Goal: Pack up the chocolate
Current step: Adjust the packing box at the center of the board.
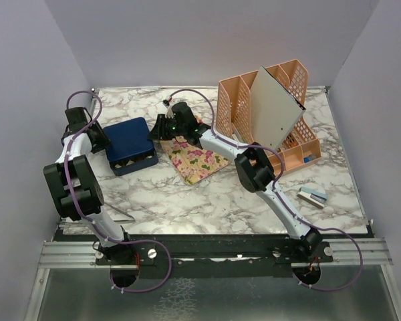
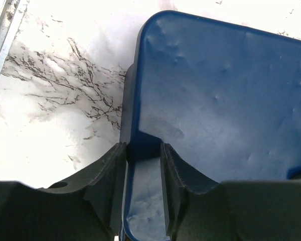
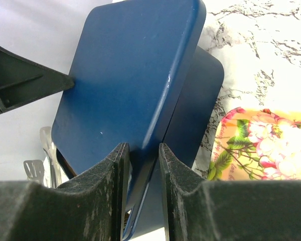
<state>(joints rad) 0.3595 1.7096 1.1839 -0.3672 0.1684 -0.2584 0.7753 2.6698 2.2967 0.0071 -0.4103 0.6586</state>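
Overhead view, with twelve o'clock at the far wall. A marble-patterned bench (image 1: 187, 197) is carrying everything.

At ten o'clock, the left end effector (image 2: 144, 150) is pinching the left rim of a dark blue lid (image 1: 128, 137); its wrist camera is showing one finger (image 2: 108, 175) pressing on each side of that rim. The lid is sitting tilted over a dark blue box (image 3: 195, 100), covering most of it. The chocolate (image 1: 130, 161) is lying inside the box, showing only as a row of small dark and tan pieces along the near edge, where the lid is not reaching.

Just right of the box, near the bench centre, the right end effector (image 3: 143, 150) is gripping the lid's right rim, its fingers closing against both faces of the raised edge.

Beside the box at its four o'clock, a flowered tray (image 1: 197, 160) is lying flat under the right arm.

At two o'clock, an orange desk organiser (image 1: 234, 107) is standing with a grey board (image 1: 274, 110) leaning in it. At four o'clock, two small flat things (image 1: 312, 195), one blue and one whitish, are lying side by side.
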